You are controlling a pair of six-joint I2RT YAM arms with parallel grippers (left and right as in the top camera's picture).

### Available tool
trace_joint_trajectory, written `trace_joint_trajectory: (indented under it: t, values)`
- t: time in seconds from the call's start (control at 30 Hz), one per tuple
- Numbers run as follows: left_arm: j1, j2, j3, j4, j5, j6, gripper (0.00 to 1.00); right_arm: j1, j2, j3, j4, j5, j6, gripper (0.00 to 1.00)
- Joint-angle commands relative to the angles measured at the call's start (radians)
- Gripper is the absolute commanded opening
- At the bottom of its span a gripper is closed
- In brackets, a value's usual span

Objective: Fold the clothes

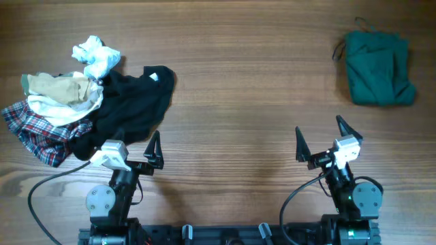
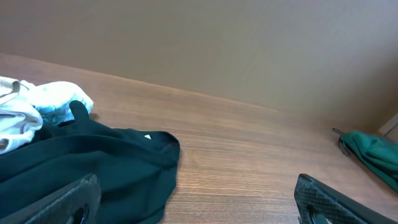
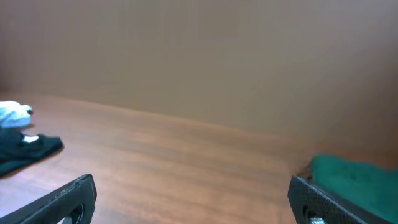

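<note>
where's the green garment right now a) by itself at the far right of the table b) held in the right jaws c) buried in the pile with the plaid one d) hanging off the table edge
a: the green garment lies by itself on the table at the far right, well apart from the pile of clothes on the left.

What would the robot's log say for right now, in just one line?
left gripper: open, empty | right gripper: open, empty | green garment: alone, far right | clothes pile: unfolded, far left
</note>
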Motion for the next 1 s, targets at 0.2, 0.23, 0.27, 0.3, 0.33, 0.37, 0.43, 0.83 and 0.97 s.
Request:
trace_joint_trajectory:
  t: [0.2, 0.23, 0.27, 0.3, 0.33, 0.37, 0.43, 0.83, 0.97]
  values:
    - [0.005, -0.009, -0.006, -0.003, 0.009, 0.002, 1.00, -0.006, -0.093, -0.003, -0.126, -0.013, 0.040, 1.00]
    - [0.005, -0.009, -0.006, -0.003, 0.009, 0.002, 1.00, -0.006, -0.093, -0.003, -0.126, -0.013, 0.040, 1.00]
    - [0.005, -0.009, -0.006, -0.003, 0.009, 0.002, 1.00, -0.006, -0.093, -0.002, -0.126, -0.013, 0.040, 1.00]
    - [0.005, -0.009, -0.006, -0.003, 0.009, 0.002, 1.00, -0.005, -0.092, -0.002, -0.126, -0.013, 0.040, 1.00]
    - [0.005, -0.009, -0.006, -0.003, 0.009, 0.002, 1.00, -0.005, -0.090, -0.002, -0.126, -0.013, 0.040, 0.99]
    - [0.005, -0.009, -0.006, -0.003, 0.009, 0.002, 1.00, -0.005, -0.087, -0.002, -0.126, -0.013, 0.040, 0.99]
    - [0.005, -0.009, -0.006, -0.003, 0.009, 0.002, 1.00, -0.005, -0.085, -0.002, -0.126, -0.013, 0.040, 1.00]
    - [0.005, -0.009, -0.006, -0.003, 0.009, 0.002, 1.00, -0.005, -0.084, -0.002, -0.126, -0.013, 0.040, 1.00]
    - [0.005, -0.009, -0.006, -0.003, 0.009, 0.002, 1.00, -0.005, -0.084, -0.002, -0.126, -0.013, 0.040, 0.99]
